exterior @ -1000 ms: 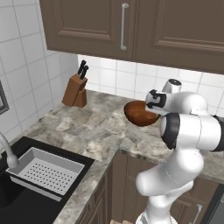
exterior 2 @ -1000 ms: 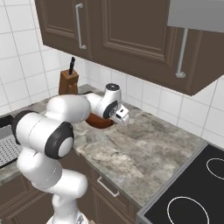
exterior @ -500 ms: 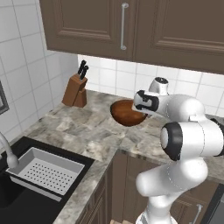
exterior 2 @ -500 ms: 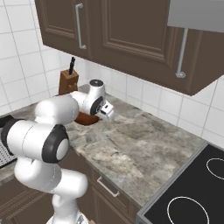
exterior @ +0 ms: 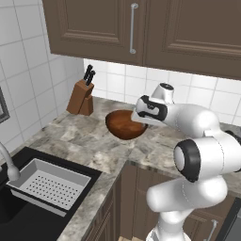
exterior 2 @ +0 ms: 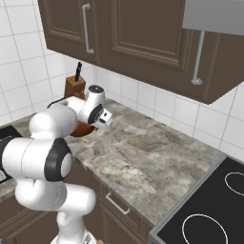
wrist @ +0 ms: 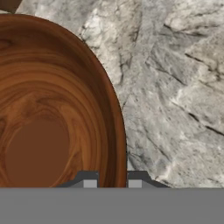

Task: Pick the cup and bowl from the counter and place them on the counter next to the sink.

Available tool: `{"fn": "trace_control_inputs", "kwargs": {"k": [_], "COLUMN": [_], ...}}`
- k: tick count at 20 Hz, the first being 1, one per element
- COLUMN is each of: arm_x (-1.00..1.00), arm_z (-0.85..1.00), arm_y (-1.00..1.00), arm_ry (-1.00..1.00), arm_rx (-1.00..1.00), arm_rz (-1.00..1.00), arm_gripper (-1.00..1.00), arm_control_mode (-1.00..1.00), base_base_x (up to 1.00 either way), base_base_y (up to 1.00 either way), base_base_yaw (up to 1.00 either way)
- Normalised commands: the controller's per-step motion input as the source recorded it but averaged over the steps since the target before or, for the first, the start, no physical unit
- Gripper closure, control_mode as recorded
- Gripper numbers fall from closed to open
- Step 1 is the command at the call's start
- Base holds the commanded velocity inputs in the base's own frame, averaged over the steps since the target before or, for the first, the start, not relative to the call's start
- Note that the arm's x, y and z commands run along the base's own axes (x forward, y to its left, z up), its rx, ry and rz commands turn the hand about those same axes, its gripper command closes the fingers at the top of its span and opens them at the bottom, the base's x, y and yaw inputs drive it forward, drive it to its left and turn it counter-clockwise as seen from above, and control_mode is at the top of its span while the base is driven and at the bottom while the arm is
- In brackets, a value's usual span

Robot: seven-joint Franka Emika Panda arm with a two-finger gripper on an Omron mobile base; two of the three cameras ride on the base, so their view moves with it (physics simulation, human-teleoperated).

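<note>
Bowl in my claw, above the counter.
I see the gripper [wrist: 112, 180] clamped on the rim of the bowl [exterior: 123, 125] at 3 o'clock; the counter [exterior: 89, 141] lies under it.

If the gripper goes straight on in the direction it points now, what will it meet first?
The gripper is shut on the rim of the bowl and looks down on the counter. Going straight on, the bowl it carries would probably meet the stone counter first; nothing else shows in that line.

The arm hides most of the bowl [exterior 2: 84, 129]; the hand view crops its left side.
</note>
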Motion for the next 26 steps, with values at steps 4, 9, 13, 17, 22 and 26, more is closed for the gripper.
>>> {"fn": "trace_control_inputs", "kwargs": {"k": [4,9,13,17,22,26], "arm_x": [-0.04,-0.1,-0.14,-0.2,-0.08,0.0], "arm_z": [0.0,0.0,0.0,0.0,-0.02,-0.2], "arm_y": [0.64,0.92,0.86,0.76,0.29,0.0], "arm_ry": [0.0,0.0,0.05,0.05,0.0,0.0], "arm_rx": [0.06,0.03,0.0,0.0,0.0,-0.02], "arm_rz": [0.15,0.09,0.09,0.08,0.01,-0.01], "arm_gripper": [1.0,1.0,1.0,1.0,1.0,1.0], "arm_control_mode": [-1.0,-1.0,-1.0,-1.0,-1.0,-1.0], "base_base_x": [0.0,0.0,0.0,0.0,0.0,0.0], "base_base_y": [0.0,0.0,0.0,0.0,0.0,0.0], "base_base_yaw": [0.0,0.0,0.0,0.0,0.0,0.0]}}
